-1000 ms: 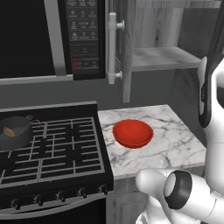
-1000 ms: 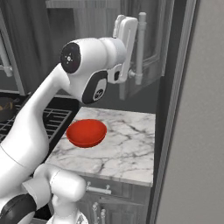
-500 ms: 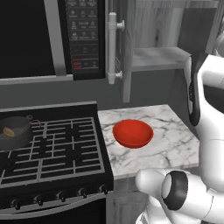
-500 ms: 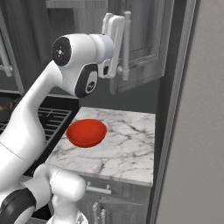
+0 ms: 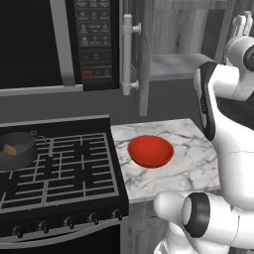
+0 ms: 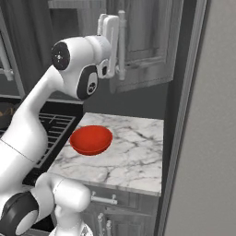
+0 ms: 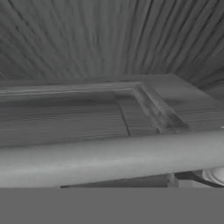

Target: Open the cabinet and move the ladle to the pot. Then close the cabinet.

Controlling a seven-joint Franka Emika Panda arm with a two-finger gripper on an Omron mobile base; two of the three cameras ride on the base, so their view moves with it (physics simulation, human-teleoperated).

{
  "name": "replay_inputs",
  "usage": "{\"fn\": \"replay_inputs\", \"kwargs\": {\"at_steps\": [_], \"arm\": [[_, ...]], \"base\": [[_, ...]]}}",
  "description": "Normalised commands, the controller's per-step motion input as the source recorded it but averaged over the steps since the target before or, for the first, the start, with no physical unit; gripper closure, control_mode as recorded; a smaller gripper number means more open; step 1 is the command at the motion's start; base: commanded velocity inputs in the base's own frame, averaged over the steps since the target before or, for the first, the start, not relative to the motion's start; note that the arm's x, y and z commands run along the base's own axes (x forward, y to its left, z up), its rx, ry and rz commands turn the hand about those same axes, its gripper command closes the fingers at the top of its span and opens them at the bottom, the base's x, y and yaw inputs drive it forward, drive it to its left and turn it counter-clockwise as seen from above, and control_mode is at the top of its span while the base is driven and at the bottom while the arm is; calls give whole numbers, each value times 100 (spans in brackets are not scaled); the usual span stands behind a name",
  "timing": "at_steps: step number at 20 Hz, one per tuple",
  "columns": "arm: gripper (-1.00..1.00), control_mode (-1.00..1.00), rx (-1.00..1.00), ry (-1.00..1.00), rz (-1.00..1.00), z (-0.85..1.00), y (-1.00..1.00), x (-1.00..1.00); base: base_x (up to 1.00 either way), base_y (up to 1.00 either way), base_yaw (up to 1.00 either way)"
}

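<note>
Our gripper (image 6: pixel 120 44) is on the cabinet (image 6: pixel 147 41) door's bar handle (image 6: pixel 121 50), swinging the door closed; ladle (image 5: pixel 9 149) lies in the pot (image 5: pixel 17 151).

The cabinet (image 5: pixel 144 54) is mounted on the wall above the counter (image 5: pixel 193 144), just to the right of the microwave (image 5: pixel 59 44). One door is swung out toward the camera in the left base view, and its bar handle (image 5: pixel 127 54) is seen upright beside the microwave. The bowl (image 5: pixel 150 151) is set on the counter below the cabinet. The stove (image 5: pixel 59 168) is placed left of the counter, and the pot (image 5: pixel 17 150) is set at its far left, with the ladle (image 5: pixel 10 148) lying inside it.
</note>
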Motion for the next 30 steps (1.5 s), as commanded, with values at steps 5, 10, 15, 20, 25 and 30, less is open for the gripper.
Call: {"fn": "replay_inputs", "kwargs": {"at_steps": [5,10,15,20,25,30], "arm": [[-100,-100,9,0,7,-52,7,100],[-100,-100,11,0,12,-52,0,100],[-100,-100,12,1,17,-51,0,100],[-100,-100,15,5,20,-44,0,100],[-100,-100,16,9,21,-41,0,100],[-100,-100,14,7,17,-31,-12,100]], "base": [[0,0,0],[0,0,0],[0,0,0],[0,0,0],[0,0,0],[0,0,0]]}}
